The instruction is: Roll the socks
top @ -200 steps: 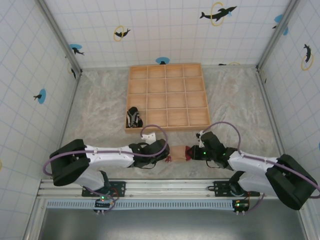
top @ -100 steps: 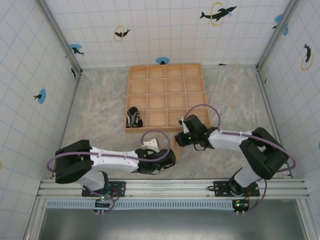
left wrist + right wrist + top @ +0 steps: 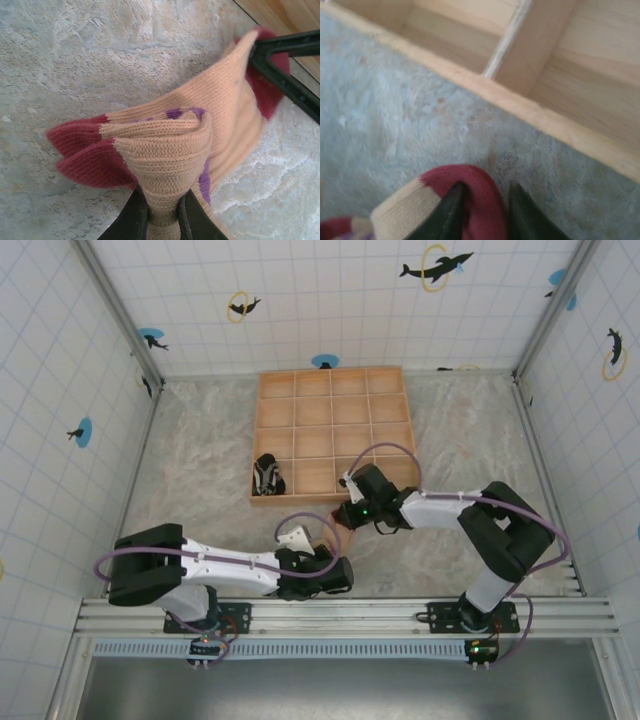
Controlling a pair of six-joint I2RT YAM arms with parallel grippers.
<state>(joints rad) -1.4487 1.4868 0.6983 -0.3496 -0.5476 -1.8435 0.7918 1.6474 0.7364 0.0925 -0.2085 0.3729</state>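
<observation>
My left jaws are clamped tight on a folded hump of the tan sock, a ribbed knit with dark red ends and purple spots. My right jaws pinch its red tip just beside the near rim of the compartmented wooden tray. The sock spans between them over the mottled tabletop, toward its near edge.

Red-ended tan sock hangs folded, stretched; striped sock lies bundled in the tray corner.
</observation>
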